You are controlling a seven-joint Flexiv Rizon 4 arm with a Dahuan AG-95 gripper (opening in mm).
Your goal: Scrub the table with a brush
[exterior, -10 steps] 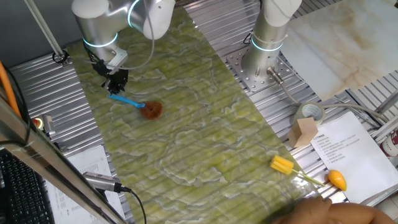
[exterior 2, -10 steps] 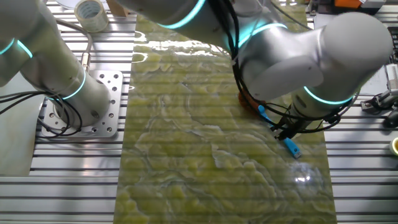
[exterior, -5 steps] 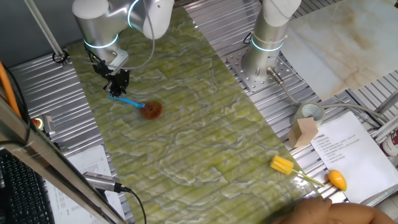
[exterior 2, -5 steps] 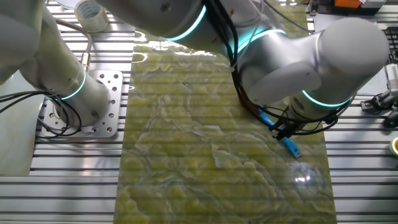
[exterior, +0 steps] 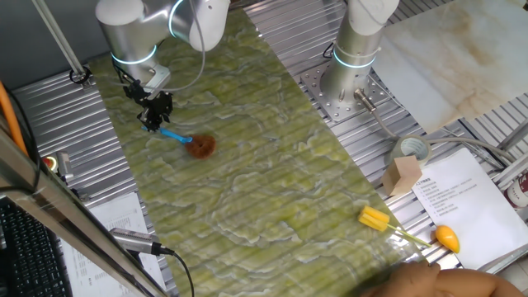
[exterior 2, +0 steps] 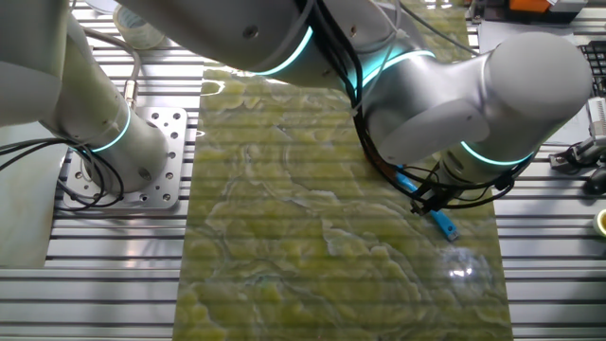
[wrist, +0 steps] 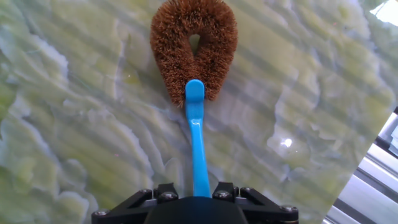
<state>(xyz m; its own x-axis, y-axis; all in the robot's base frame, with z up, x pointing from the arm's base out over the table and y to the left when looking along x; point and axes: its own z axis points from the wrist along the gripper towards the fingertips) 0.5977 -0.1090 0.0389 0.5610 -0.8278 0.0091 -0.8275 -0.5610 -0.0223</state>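
Note:
The brush lies flat on the green-yellow marbled table point(exterior: 272, 173). Its brown-orange bristle head point(exterior: 202, 146) points right and its blue handle point(exterior: 173, 135) runs left under my gripper point(exterior: 153, 117). In the hand view the head point(wrist: 194, 46) is at the top and the handle point(wrist: 198, 143) runs down between my gripper's point(wrist: 198, 194) jaws, which stand apart with a gap on each side. In the other fixed view my gripper point(exterior 2: 422, 201) sits low over the handle, whose blue end point(exterior 2: 443, 225) sticks out on the table point(exterior 2: 284, 237).
A yellow-headed tool point(exterior: 375, 219) with an orange end point(exterior: 446, 238) lies at the table's right edge. A tape roll point(exterior: 410, 148), a small cardboard box point(exterior: 404, 175) and a paper sheet point(exterior: 458, 194) sit on the ribbed metal. A second arm's base point(exterior: 351, 70) stands beside the table.
My gripper has come down a little over the handle's end and now covers more of it. The brush has not moved.

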